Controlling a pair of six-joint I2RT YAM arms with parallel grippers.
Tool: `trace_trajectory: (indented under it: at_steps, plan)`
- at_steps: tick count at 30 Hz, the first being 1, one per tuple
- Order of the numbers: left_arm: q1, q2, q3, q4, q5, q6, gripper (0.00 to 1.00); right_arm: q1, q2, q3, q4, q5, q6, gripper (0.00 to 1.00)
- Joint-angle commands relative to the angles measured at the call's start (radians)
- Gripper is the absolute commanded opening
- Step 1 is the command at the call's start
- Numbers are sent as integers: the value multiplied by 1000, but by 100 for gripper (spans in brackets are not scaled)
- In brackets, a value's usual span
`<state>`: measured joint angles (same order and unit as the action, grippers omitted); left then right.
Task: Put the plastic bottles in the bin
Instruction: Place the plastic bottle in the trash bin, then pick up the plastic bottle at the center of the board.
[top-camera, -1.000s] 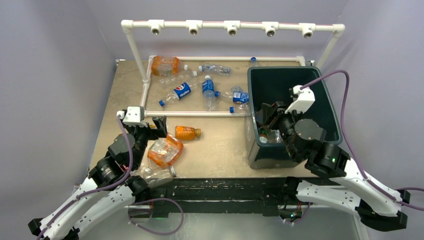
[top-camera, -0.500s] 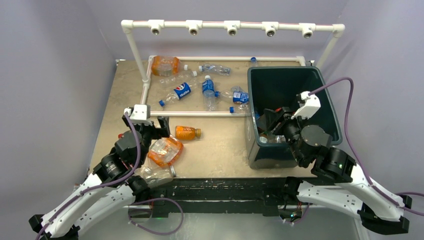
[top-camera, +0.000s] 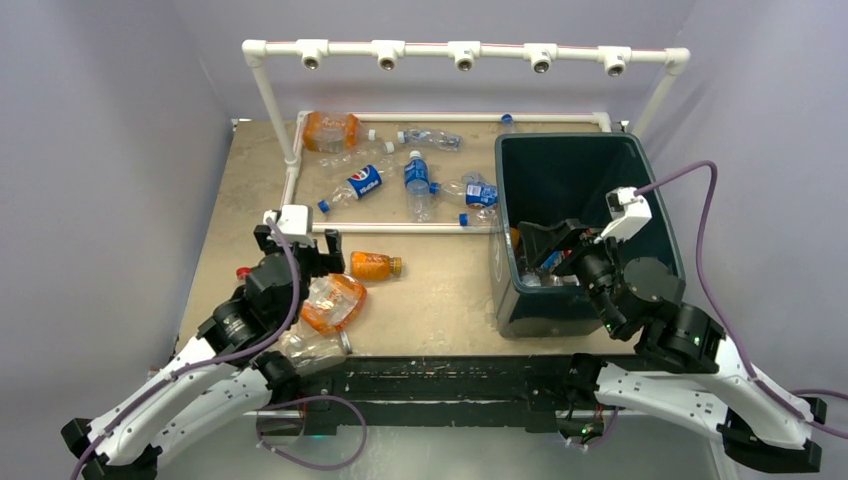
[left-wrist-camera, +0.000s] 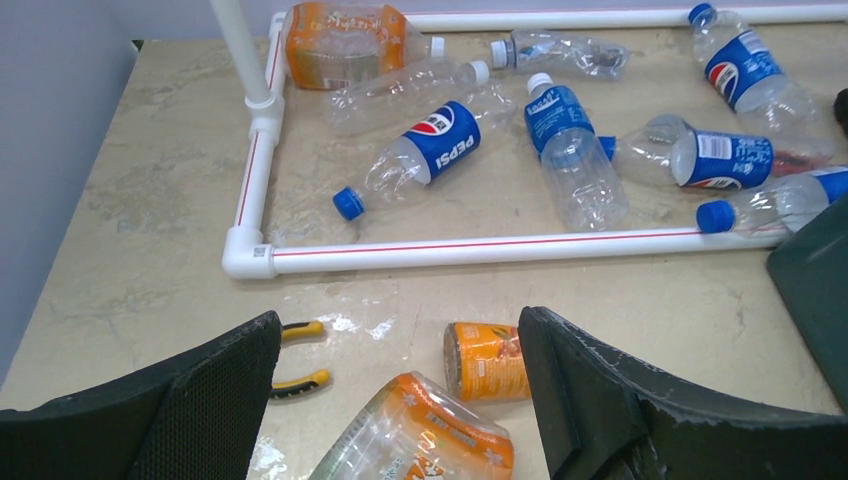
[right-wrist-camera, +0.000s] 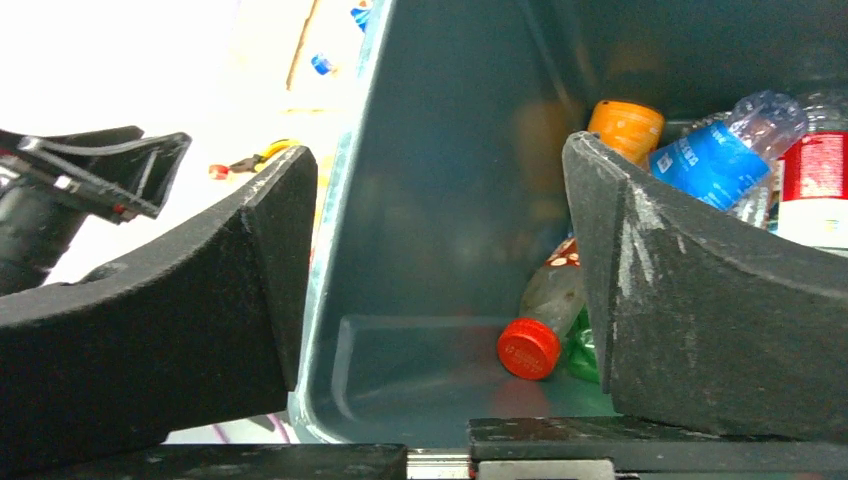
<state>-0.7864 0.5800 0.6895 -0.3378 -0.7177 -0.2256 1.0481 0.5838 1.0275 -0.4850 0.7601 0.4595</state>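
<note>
From above, your left gripper (top-camera: 298, 248) hung over the left part of the table (top-camera: 440, 300) with its fingers spread and nothing between them. It was just beside a small orange bottle (top-camera: 372, 266) and a crushed orange bottle (top-camera: 332, 302). More plastic bottles (top-camera: 405, 170) lay on their sides inside the white pipe frame (top-camera: 400, 228) at the far side, the nearest right beside the bin (top-camera: 530, 312). The bin stood on the right of the table, and your right gripper (top-camera: 548, 250) was over its near left corner.

Through the left wrist camera, you had both fingers wide apart and empty. The crushed orange bottle lay below them, with the small orange bottle just beyond it. A yellow-handled tool (left-wrist-camera: 305, 379) lay near the left finger. Past the frame's near pipe, a Pepsi bottle (left-wrist-camera: 430, 150) lay among other blue-capped and clear ones.

Through the right wrist camera, your fingers stood apart and gripped nothing, and the bin's left wall showed in the gap between them. On the bin's floor lay a red-capped bottle (right-wrist-camera: 535, 335), a blue-labelled bottle (right-wrist-camera: 715, 160) and an orange-capped bottle (right-wrist-camera: 625, 125).
</note>
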Motion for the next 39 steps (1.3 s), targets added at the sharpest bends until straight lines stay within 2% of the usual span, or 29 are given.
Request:
trace_trajectory:
  at_steps: [1,5,10,12,16,20,24,29,33,39]
  plan:
    - [3,19,34,-27,-42,-13,87,4,-30,0,65,-80,-12,91]
    - [3,39,37,-40,-55,-21,88,4,-128,-15,220,-202,-111,94]
    - [4,106,57,-62,-32,-35,89,4,-209,-22,398,-503,-178,94]
    - [3,145,66,-79,2,-34,89,4,-180,-3,416,-611,-190,93]
    - [2,264,98,-88,166,-28,89,4,-76,40,405,-799,-205,93]
    - [4,383,137,-73,312,-5,88,4,-1,56,393,-918,-206,91]
    - [3,504,208,-112,350,10,87,4,-3,27,409,-945,-206,91]
    - [2,639,295,-214,271,-12,87,4,-46,-36,429,-930,-198,91]
    - [2,703,281,-195,225,5,87,4,-77,-85,428,-898,-187,91]
    - [2,832,376,-157,375,148,89,4,-106,-127,426,-859,-167,90]
